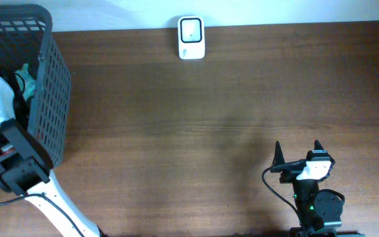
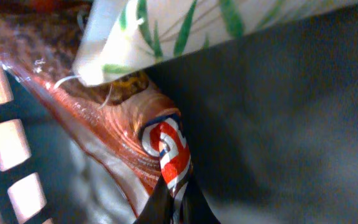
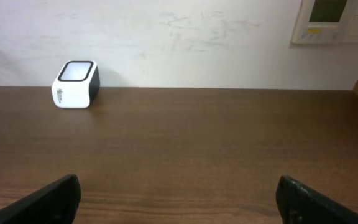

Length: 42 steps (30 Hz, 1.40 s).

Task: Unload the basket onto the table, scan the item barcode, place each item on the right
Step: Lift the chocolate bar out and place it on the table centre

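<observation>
Packet (image 2: 166,146) down in the basket (image 1: 54,79) looks light, crinkly and slippery, so I've got my left gripper (image 2: 174,202) pinched shut on its folded corner, right gripper (image 1: 297,146) sitting wide open.

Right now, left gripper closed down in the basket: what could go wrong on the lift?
1. The left gripper pinches only a thin edge of the red-white-blue wrapper, so it may slip or tear.
2. The leaf-print pack lies over it and could be dragged up or snag on the basket.
3. No barcode is visible, so the item may reach the scanner facing the wrong way.
</observation>
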### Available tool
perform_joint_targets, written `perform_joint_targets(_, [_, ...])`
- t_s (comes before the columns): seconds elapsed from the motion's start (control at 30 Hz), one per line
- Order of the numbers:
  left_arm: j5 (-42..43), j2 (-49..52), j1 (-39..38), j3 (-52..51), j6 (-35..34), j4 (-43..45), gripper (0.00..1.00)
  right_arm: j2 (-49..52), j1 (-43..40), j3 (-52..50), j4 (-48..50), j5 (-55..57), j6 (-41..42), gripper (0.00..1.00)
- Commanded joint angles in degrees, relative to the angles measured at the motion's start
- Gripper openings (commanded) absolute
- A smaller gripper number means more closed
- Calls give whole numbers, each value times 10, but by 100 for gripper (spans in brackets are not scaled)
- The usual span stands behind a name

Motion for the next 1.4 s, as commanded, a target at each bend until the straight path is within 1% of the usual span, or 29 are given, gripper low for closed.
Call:
perform_joint_targets(0.0, [20, 17, -1, 203, 12, -107, 0, -4, -2, -4, -2, 3, -3, 99])
perform_joint_targets(0.03, [27, 17, -2, 240, 12, -123, 0, -4, -2, -4, -2, 3, -3, 99])
perform_joint_targets(0.13, [87, 17, -2, 410, 12, -182, 0, -4, -2, -4, -2, 3, -3, 99])
perform_joint_targets(0.23, [141, 17, -5, 523, 12, -195, 0, -4, -2, -4, -2, 3, -3, 99])
perform_joint_targets(0.3, [191, 16, -5, 617, 12, -195, 0, -4, -2, -4, -2, 3, -3, 99])
perform_joint_targets(0.37, [231, 16, -5, 684, 12, -193, 0, -4, -2, -4, -2, 3, -3, 99])
perform_joint_targets(0.47, [306, -38, -12, 681, 12, -135, 0, -4, -2, -4, -2, 3, -3, 99])
perform_joint_targets(0.53, [338, -62, -17, 681, 12, -106, 0, -4, -2, -4, -2, 3, -3, 99])
perform_joint_targets(0.57, [363, -78, -23, 681, 35, -79, 0, -4, -2, -4, -2, 3, -3, 99])
perform_joint_targets(0.63, [411, -104, -37, 681, 97, -28, 0, -4, -2, -4, -2, 3, -3, 99])
perform_joint_targets(0.7, [480, -132, -63, 681, 203, 21, 0, -4, -2, -4, -2, 3, -3, 99])
perform_joint_targets(0.77, [524, -152, -95, 681, 290, 16, 0, -4, -2, -4, -2, 3, -3, 99])
perform_joint_targets(0.83, [543, -163, -130, 681, 329, 3, 0, -4, -2, -4, -2, 3, -3, 99])
perform_joint_targets(0.93, [547, -163, -196, 677, 355, -20, 0, -4, -2, -4, -2, 3, -3, 99])
perform_joint_targets(1.0, [545, -163, -251, 661, 421, -40, 0, -4, -2, -4, -2, 3, -3, 99])
perform_joint_targets(1.03, [538, -163, -273, 652, 440, -52, 0, -4, -2, -4, -2, 3, -3, 99])
perform_joint_targets(1.07, [499, -163, -307, 633, 460, -79, 0, -4, -2, -4, -2, 3, -3, 99])
perform_joint_targets(1.13, [453, -161, -351, 599, 484, -107, 0, -4, -2, -4, -2, 3, -3, 98])
perform_joint_targets(1.2, [447, -159, -415, 523, 547, -120, 0, -4, -2, -4, -2, 3, -3, 98])
perform_joint_targets(1.27, [436, -159, -460, 445, 583, -113, 0, -4, -2, -4, -2, 3, -3, 99])
perform_joint_targets(1.3, [410, -159, -486, 386, 583, -97, 0, -4, -2, -4, -2, 3, -3, 99])
perform_joint_targets(1.37, [384, -159, -521, 294, 581, -55, 0, -4, -2, -4, -2, 3, -3, 98])
